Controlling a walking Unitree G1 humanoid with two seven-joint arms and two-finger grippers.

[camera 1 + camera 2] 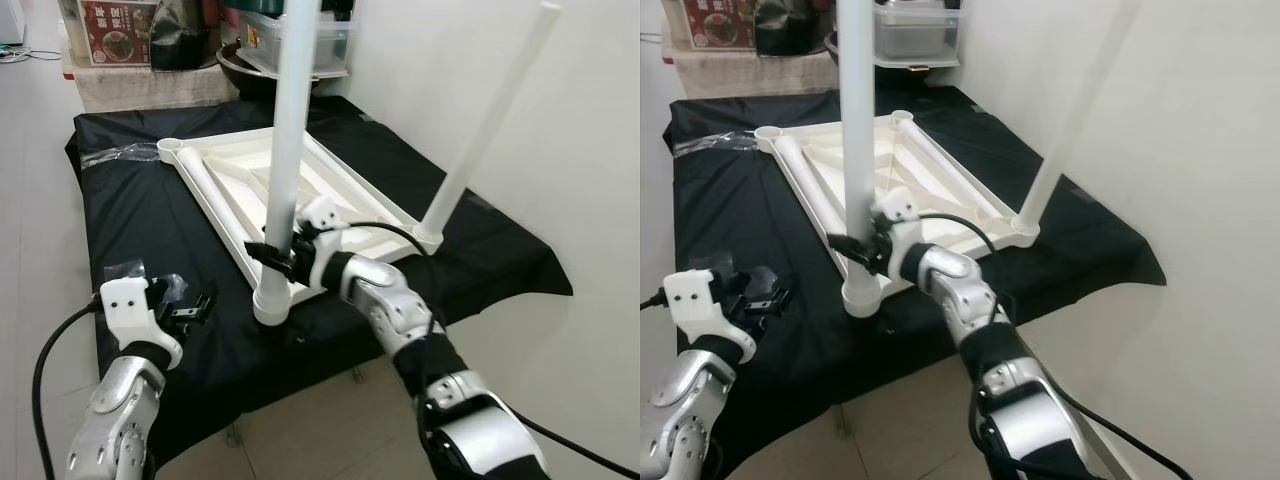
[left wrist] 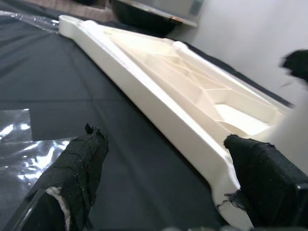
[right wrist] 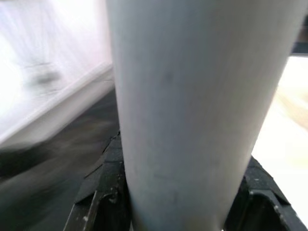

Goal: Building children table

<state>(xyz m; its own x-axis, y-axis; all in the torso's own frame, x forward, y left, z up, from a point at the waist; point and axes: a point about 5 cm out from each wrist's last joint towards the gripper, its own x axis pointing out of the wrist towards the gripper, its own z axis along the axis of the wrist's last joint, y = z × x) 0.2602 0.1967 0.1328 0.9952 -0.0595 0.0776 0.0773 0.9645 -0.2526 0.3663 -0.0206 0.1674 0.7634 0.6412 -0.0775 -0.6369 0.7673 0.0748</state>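
Black fingers of your right gripper are clamped around the near white table leg, low down, just above the corner socket it stands in. That leg rises upright from the near corner of the upturned white tabletop, which lies underside up on the black cloth covering the work surface. A second leg stands in the right-hand corner, leaning away toward the white wall. Your left gripper hovers to the left of the near corner, fingers spread wide and holding nothing, over the cloth beside a clear plastic wrapper.
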